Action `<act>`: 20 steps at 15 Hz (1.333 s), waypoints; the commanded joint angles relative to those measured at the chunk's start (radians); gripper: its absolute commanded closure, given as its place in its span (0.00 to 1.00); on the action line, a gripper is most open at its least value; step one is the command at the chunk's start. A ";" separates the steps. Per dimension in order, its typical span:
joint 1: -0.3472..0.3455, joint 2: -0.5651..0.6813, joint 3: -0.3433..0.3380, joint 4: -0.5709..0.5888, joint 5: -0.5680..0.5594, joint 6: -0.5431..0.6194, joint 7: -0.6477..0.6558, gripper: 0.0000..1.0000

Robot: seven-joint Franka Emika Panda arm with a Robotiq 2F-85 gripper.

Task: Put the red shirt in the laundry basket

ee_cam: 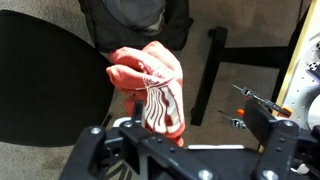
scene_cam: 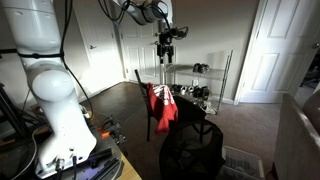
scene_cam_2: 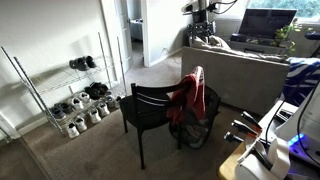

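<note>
My claw (scene_cam: 168,47) hangs high in the room, well above the dark wooden chair (scene_cam_2: 150,105), at the end of my arm that reaches over from the top of the scene. In the wrist view my 2 fingers stand apart at the lower edges and grip nothing; the cloth shows in the gap between them, far below.

The red shirt (scene_cam: 163,105) is draped over the chair's back. It hangs limp down the backrest, bunched at the top, and a patch of small white marks (ee_cam: 158,105) faces my wrist camera. Its lower end hangs down past the seat (ee_cam: 40,80), which shows as a broad black surface beside the shirt.

The laundry basket (scene_cam: 195,150) stands on the carpet just beside the chair, on the side where the shirt hangs, with its round black mesh wall upright and its mouth open. In an exterior view the basket (scene_cam_2: 208,122) sits behind the hanging cloth, very near it; I cannot tell whether they touch.

A wire shoe rack (scene_cam_2: 70,95) with pairs of shoes stands against the wall, well apart from the chair.
</note>
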 commanded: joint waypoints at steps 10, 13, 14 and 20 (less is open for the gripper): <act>-0.032 0.194 0.051 -0.024 0.091 0.009 -0.256 0.00; -0.060 0.242 0.056 -0.040 0.128 0.015 -0.305 0.00; -0.068 0.260 0.056 -0.040 0.139 0.015 -0.317 0.00; -0.097 0.252 0.072 -0.078 0.177 0.022 -0.412 0.00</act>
